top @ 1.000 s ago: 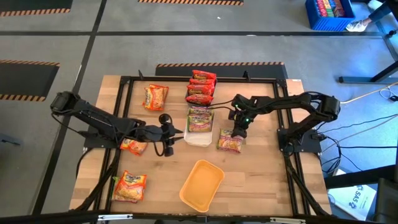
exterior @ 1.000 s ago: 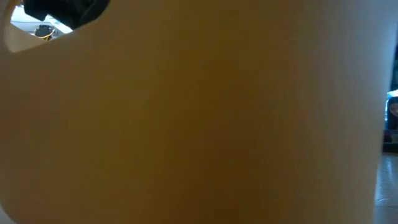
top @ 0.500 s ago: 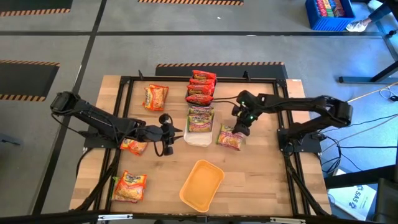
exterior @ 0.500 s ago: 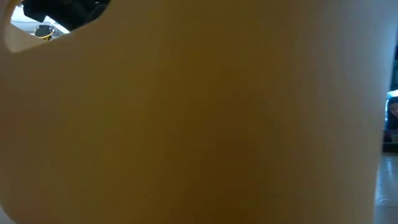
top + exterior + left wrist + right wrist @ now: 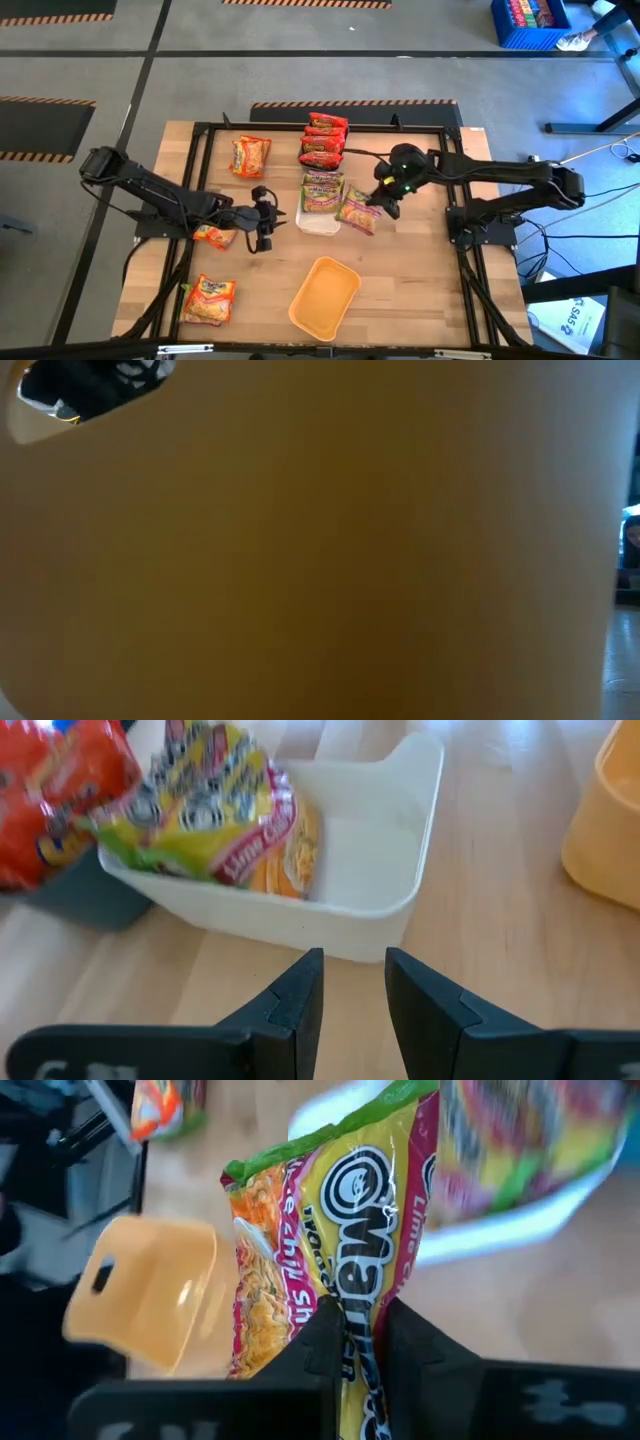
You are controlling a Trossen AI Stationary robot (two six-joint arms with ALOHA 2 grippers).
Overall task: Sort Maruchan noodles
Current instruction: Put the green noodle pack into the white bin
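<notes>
Presently the right gripper (image 5: 379, 199) clamps a green-and-red noodle packet (image 5: 358, 212) beside the white tray (image 5: 318, 226); next: release inside. Left gripper (image 5: 354, 982) waits, fingers parted, empty.

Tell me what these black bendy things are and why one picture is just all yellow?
They are two robot arms at a wooden table, sorting noodle packets. One picture looks down from above. One sits at table height, and the orange-yellow tray blocks nearly all of its view. Two come from cameras on the wrists. The right pincer has pinched a green-and-red packet and holds it beside the white tray, which already has one like it inside. The left pincer waits nearby, holding nothing. Red packets are stacked farther back, and orange ones lie on the left.
</notes>
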